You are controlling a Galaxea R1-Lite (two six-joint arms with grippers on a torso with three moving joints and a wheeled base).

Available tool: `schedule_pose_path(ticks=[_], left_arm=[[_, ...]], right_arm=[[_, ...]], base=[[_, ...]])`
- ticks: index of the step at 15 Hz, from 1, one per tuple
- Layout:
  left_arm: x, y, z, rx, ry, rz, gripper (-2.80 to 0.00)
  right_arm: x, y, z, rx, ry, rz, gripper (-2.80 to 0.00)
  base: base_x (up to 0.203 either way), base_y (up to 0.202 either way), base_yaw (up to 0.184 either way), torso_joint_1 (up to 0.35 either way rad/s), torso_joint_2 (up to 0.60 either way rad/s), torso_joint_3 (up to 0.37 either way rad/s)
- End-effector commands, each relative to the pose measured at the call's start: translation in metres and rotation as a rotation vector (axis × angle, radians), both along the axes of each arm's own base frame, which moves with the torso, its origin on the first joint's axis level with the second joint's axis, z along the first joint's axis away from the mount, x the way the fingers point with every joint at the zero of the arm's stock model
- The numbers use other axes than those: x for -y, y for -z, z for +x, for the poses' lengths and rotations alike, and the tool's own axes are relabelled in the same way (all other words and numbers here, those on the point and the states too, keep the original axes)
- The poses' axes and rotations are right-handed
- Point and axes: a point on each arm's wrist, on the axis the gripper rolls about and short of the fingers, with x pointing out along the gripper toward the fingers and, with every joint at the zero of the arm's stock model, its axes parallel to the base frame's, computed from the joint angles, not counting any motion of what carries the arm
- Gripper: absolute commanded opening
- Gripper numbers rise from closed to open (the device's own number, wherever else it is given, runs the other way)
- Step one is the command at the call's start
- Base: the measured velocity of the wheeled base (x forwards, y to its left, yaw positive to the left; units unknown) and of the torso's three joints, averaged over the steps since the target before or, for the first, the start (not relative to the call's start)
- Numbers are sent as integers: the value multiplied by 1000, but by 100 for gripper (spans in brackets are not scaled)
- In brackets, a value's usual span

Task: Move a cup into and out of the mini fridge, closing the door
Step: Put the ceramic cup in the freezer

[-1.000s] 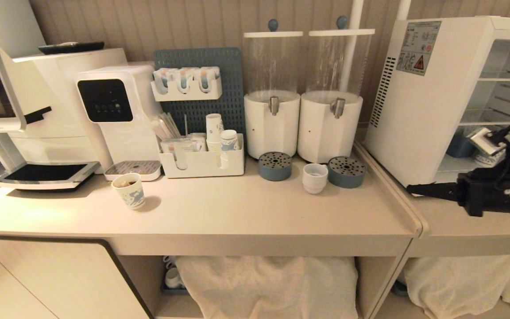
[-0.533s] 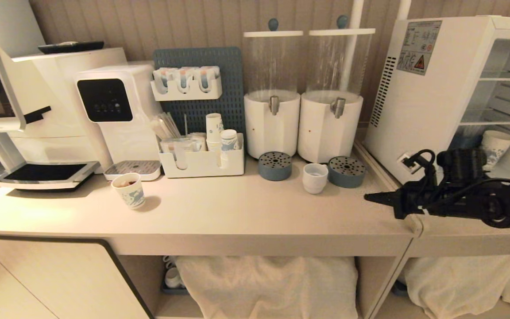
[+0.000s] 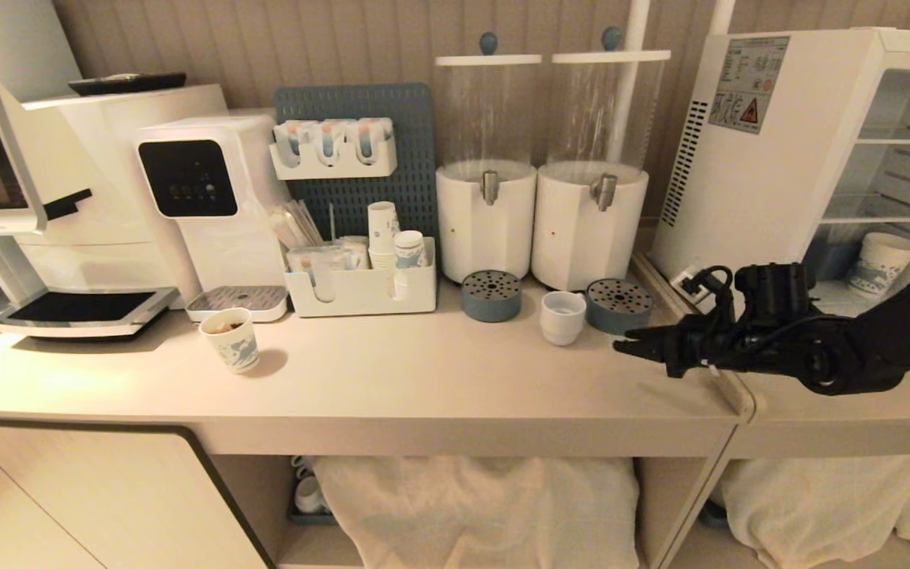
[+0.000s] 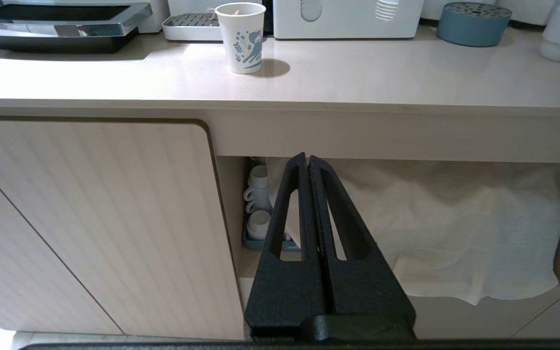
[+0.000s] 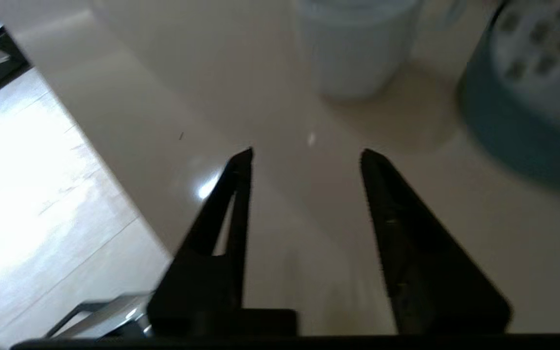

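The right gripper (image 3: 630,346) sits low over the counter with its jaws apart and empty, so I'd line it up square on the cup (image 3: 562,317) just to its left, between the two blue drip trays, before squeezing.

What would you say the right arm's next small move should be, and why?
Probably ease the right pincer forward until its open jaws straddle the cup, then close. The small white cup stands upright on the counter just ahead of the tips, beside a blue drip tray, untouched. The mini fridge stands open, ready to receive it. The left pincer hangs shut in front of the counter.
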Motion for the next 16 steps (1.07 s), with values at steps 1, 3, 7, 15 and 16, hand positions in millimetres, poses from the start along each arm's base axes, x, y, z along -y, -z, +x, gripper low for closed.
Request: schedule_pose_path(ticks=[1, 3, 7, 15, 16], left_arm=[[0, 0, 0, -3, -1, -3, -280], [0, 0, 0, -3, -2, -3, -280], [0, 0, 0, -1, -4, -4, -280], [0, 0, 0, -1, -4, -7, -280], [0, 0, 0, -1, -4, -7, -280]], right_arm=[[-8, 2, 12, 58, -9, -5, 0], [-13, 3, 16, 76, -4, -14, 0], [-42, 26, 34, 117, -22, -43, 0], [-43, 45, 51, 131, -28, -55, 0], [-42, 46, 52, 129, -26, -55, 0]], base=[[0, 0, 0, 0, 0, 0], [0, 0, 0, 0, 0, 0], [0, 0, 0, 0, 0, 0], [0, 0, 0, 0, 0, 0], [0, 0, 0, 0, 0, 0]])
